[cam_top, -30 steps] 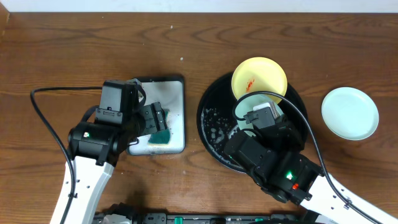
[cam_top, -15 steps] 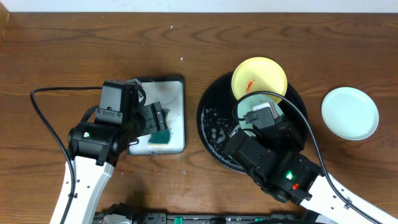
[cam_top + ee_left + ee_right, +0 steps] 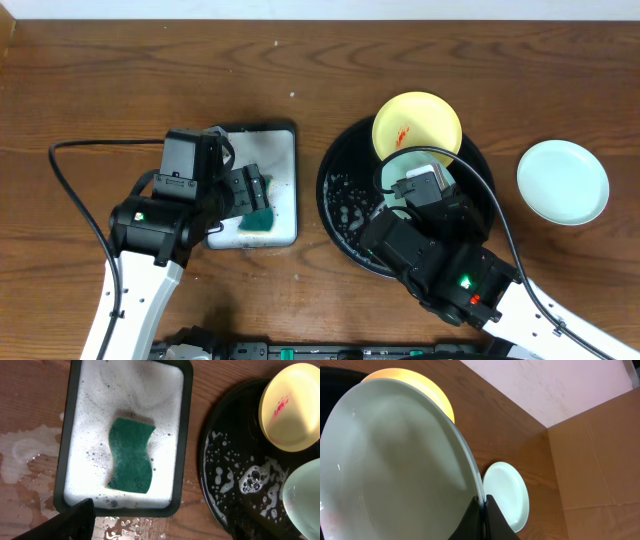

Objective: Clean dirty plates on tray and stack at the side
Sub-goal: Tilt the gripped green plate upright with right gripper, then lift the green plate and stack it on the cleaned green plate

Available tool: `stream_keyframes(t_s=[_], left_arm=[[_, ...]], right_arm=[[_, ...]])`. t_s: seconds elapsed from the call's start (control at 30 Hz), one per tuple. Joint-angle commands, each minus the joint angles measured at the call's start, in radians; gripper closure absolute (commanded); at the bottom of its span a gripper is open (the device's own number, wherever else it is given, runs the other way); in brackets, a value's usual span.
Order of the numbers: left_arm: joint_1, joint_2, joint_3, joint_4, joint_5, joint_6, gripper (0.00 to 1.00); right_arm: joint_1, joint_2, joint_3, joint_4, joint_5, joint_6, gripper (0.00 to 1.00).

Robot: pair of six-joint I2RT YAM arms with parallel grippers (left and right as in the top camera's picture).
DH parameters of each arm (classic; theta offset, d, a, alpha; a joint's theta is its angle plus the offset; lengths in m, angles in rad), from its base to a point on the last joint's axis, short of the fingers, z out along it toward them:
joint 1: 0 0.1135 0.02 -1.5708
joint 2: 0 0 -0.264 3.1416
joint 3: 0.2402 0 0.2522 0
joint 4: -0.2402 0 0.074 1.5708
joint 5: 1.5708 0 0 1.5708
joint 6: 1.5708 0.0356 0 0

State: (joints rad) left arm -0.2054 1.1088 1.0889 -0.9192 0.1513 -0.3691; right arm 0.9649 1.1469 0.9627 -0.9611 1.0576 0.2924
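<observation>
Right end effector [image 3: 482, 510] pinches the rim of a mint plate [image 3: 395, 470], held tilted over the tray [image 3: 335, 190], beside the yellow plate [image 3: 417, 122], which shows a red smear. Held plate shows a reddish smear, so likely step: wipe it with the sponge, then stack it on the second mint plate [image 3: 562, 181], on the worktop [image 3: 100, 80] right of the tray. Wet rim: grip firm, clear the tray rim, level it, release low. Left end effector [image 3: 255, 198] hangs left of the tray, over the sponge [image 3: 130, 455]; spread open.
</observation>
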Motion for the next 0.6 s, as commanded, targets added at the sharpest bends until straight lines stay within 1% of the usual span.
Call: stream_keyframes(t_s=[0.0, 0.33, 0.4, 0.5, 0.57], left_arm=[[0.002, -0.003, 0.018, -0.004, -0.002, 0.003, 0.16], [0.002, -0.003, 0.018, -0.004, -0.002, 0.003, 0.16], [0.002, -0.003, 0.018, -0.004, -0.002, 0.003, 0.16], [0.002, -0.003, 0.018, -0.004, -0.002, 0.003, 0.16], [0.002, -0.003, 0.018, -0.004, -0.002, 0.003, 0.16]], right_arm=[[-0.009, -0.008, 0.006, 0.002, 0.022, 0.003, 0.99], [-0.009, -0.008, 0.006, 0.002, 0.022, 0.004, 0.99], [-0.013, -0.008, 0.006, 0.002, 0.021, 0.022, 0.99], [-0.053, -0.008, 0.006, 0.002, -0.006, 0.077, 0.99], [-0.104, -0.008, 0.006, 0.01, -0.049, 0.082, 0.99]])
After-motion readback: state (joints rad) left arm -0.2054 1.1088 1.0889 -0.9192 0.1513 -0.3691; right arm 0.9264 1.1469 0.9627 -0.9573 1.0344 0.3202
